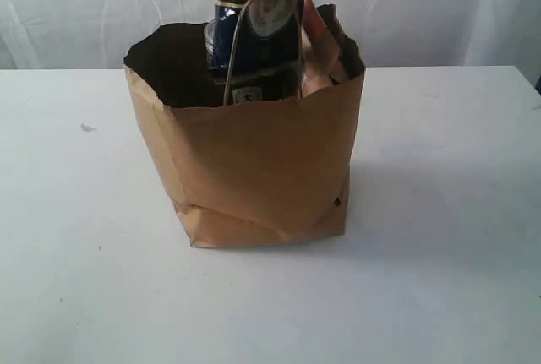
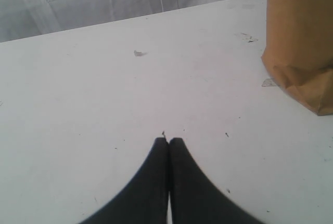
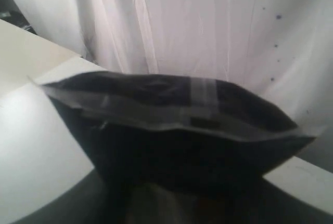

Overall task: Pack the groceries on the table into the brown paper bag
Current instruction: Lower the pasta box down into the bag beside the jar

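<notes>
Left gripper: clenched on nothing, both black fingers pressed flat together tip to tip. That arm sat low over the table, pointing across the white top toward the curtain. A small fleck lay out ahead of the tips, well clear of them. The brown paper bag stood well apart from the gripper, off to one side, with a paper scrap just beside its bottom corner.

Right gripper: I couldn't see the jaws. The end of the long brown-blue spaghetti pack filled that wrist view right up against the camera, its flat sealed edge running across, and everything below it was a dark blur. So I couldn't tell whether it was clamped on the pack or loose. That wrist was up above tabletop level, aimed roughly level at the curtain.

Exterior: the bag stood upright near the middle of the table, mouth open, sides creased. The spaghetti pack hung upright with only its lower end in the bag's mouth, its upper part sticking up past the rim and out of the top of the frame.
</notes>
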You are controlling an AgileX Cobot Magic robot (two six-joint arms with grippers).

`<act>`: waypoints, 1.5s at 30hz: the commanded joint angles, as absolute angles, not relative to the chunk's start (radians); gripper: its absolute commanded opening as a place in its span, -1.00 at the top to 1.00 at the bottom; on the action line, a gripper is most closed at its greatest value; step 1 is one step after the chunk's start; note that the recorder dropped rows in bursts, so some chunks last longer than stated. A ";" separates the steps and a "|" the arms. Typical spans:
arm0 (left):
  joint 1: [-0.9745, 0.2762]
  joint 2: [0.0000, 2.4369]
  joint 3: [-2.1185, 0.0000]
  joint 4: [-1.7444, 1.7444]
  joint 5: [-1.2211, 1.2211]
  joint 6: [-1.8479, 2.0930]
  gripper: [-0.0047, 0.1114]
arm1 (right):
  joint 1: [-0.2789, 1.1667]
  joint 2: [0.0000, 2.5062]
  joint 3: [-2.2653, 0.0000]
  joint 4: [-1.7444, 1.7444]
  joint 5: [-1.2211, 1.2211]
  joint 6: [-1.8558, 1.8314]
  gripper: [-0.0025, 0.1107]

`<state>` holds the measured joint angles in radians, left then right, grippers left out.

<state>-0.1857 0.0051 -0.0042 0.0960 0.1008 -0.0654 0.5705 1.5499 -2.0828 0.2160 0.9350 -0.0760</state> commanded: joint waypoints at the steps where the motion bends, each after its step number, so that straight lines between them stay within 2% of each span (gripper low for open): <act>1: -0.183 0.000 0.000 0.095 0.098 -0.067 0.92 | 0.575 1.553 -2.092 0.183 0.919 -0.037 0.96; 12: -0.183 0.000 0.000 0.095 0.098 -0.067 0.92 | 0.598 1.592 -2.092 0.212 0.885 -0.023 0.96; 34: -0.183 0.000 0.000 0.095 0.098 -0.067 0.92 | 0.625 1.742 -2.090 0.196 1.008 -0.023 0.96; 45: -0.183 0.000 0.000 0.095 0.098 -0.067 0.92 | 0.679 1.746 -2.090 0.044 1.002 -0.025 0.96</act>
